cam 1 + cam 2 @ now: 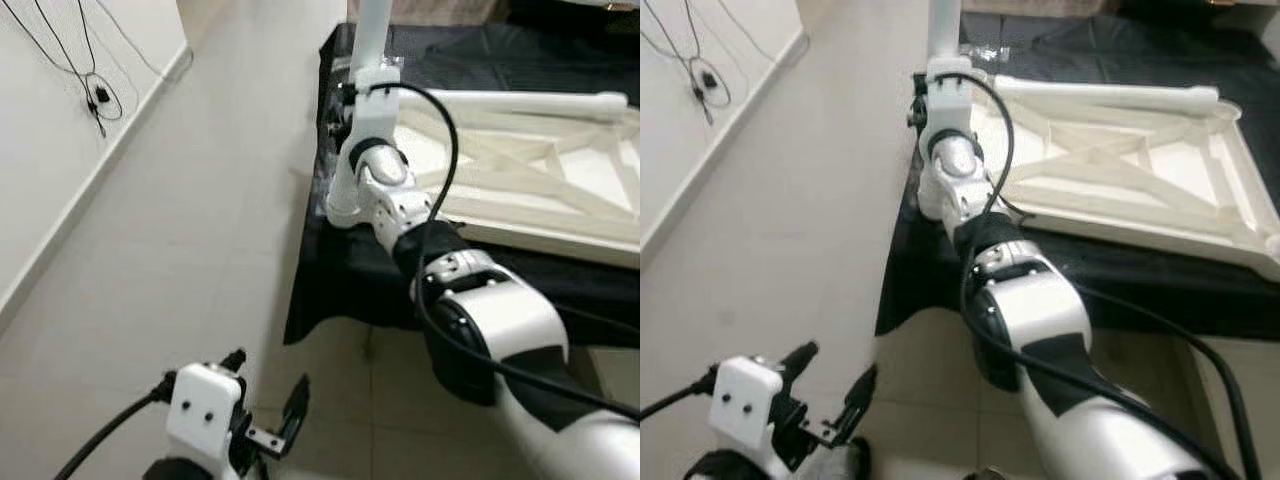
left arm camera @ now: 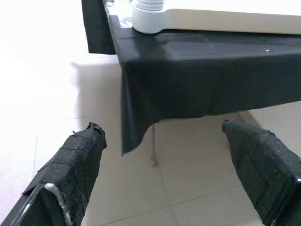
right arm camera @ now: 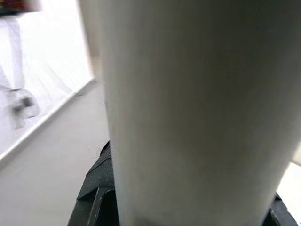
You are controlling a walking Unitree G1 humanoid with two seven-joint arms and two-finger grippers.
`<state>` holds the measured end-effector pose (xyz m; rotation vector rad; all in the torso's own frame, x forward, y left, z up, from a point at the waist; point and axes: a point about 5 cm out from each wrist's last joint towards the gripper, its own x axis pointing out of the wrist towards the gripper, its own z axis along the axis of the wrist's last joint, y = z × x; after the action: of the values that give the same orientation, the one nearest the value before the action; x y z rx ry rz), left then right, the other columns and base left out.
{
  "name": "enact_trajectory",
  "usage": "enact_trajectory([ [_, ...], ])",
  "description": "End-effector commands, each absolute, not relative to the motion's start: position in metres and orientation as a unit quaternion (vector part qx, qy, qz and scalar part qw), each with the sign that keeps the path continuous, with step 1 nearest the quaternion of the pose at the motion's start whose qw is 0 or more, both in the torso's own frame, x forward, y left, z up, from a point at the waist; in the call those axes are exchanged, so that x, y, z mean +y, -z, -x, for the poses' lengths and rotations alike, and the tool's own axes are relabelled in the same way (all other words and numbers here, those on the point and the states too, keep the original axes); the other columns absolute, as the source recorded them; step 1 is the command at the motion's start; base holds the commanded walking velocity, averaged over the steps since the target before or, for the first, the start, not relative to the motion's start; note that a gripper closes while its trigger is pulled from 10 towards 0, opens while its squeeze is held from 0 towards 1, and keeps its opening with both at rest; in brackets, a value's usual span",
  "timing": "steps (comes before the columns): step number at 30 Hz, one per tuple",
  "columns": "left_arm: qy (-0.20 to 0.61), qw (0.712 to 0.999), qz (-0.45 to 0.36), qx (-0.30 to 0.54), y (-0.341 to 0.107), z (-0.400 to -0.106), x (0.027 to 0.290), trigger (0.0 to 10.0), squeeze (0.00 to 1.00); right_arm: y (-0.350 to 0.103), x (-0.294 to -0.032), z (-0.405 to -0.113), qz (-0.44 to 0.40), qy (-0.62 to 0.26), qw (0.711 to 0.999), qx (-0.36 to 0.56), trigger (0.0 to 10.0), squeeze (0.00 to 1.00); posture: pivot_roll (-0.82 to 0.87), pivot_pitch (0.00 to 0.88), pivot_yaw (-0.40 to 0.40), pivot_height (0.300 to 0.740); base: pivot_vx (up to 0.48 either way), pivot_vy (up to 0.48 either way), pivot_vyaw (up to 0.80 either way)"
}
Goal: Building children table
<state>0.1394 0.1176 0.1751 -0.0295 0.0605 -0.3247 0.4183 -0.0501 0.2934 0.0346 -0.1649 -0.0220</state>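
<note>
while the right gripper (image 3: 188, 207) clasps the upright white table leg (image 1: 943, 28), its black fingers (image 3: 96, 202) pinched around the tube, the step in hand looks like seating that leg into the corner socket of the tabletop (image 1: 1120, 165). the tabletop lies underside up on the black-draped stand (image 1: 940, 280), ribs showing, its near left corner at the stand's left edge, where the leg rises. another white leg (image 1: 520, 100) lies along the tabletop's far edge. the left gripper (image 1: 270, 425) hangs low over the tiled floor (image 1: 180, 220) in front of the stand's near left corner, fingers (image 2: 70, 165) spread wide and holding nothing.

to do this well, the leg probably wants to stay plumb over the socket (image 2: 148, 16), pressed or turned straight down its own axis; a sideways push could tilt it or drag the tabletop toward the stand's edge. bracing the tabletop with the free arm might help. whether the leg is fully seated cannot be told.
</note>
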Motion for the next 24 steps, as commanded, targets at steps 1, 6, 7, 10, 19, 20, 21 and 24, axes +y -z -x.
enact_trajectory([
  [1,0.162,0.986,0.012,0.039,-0.173,-0.138,0.118,10.0,0.0,-0.259,-0.066,-0.42,-0.014,0.071,0.997,-0.015,10.0,0.0,0.15,0.284,-0.079,0.74,0.0,0.0,0.0],
  [6,0.164,0.986,0.014,0.038,-0.172,-0.138,0.117,10.0,0.0,-0.261,-0.061,-0.417,-0.043,0.121,0.992,-0.015,10.0,0.0,0.14,0.287,-0.078,0.74,0.0,0.0,0.0],
  [7,0.165,0.986,0.014,0.038,-0.172,-0.138,0.117,10.0,0.0,-0.26,-0.059,-0.415,-0.055,0.141,0.988,-0.013,10.0,0.0,0.14,0.287,-0.078,0.74,0.0,0.0,0.0],
  [10,0.165,0.985,0.013,0.037,-0.173,-0.138,0.117,10.0,0.0,-0.257,-0.057,-0.411,-0.07,0.184,0.98,-0.007,10.0,0.0,0.14,0.287,-0.078,0.74,0.0,0.0,0.0],
  [19,0.164,0.986,0.012,0.038,-0.172,-0.139,0.117,10.0,0.0,-0.253,-0.045,-0.402,-0.078,0.234,0.969,-0.028,10.0,0.0,0.15,0.292,-0.083,0.74,0.0,0.0,0.0],
  [20,0.164,0.986,0.011,0.038,-0.172,-0.139,0.118,10.0,0.0,-0.25,-0.039,-0.399,-0.065,0.233,0.97,-0.029,10.0,0.0,0.15,0.292,-0.083,0.74,0.0,0.0,0.0],
  [21,0.164,0.986,0.011,0.038,-0.172,-0.139,0.118,10.0,0.0,-0.25,-0.039,-0.399,-0.065,0.233,0.97,-0.029,10.0,0.0,0.15,0.292,-0.083,0.74,0.0,0.0,0.0],
  [24,0.164,0.986,0.011,0.039,-0.172,-0.139,0.118,10.0,0.0,-0.244,-0.026,-0.394,-0.047,0.222,0.973,-0.034,10.0,0.0,0.15,0.292,-0.083,0.74,0.0,0.0,0.0],
])
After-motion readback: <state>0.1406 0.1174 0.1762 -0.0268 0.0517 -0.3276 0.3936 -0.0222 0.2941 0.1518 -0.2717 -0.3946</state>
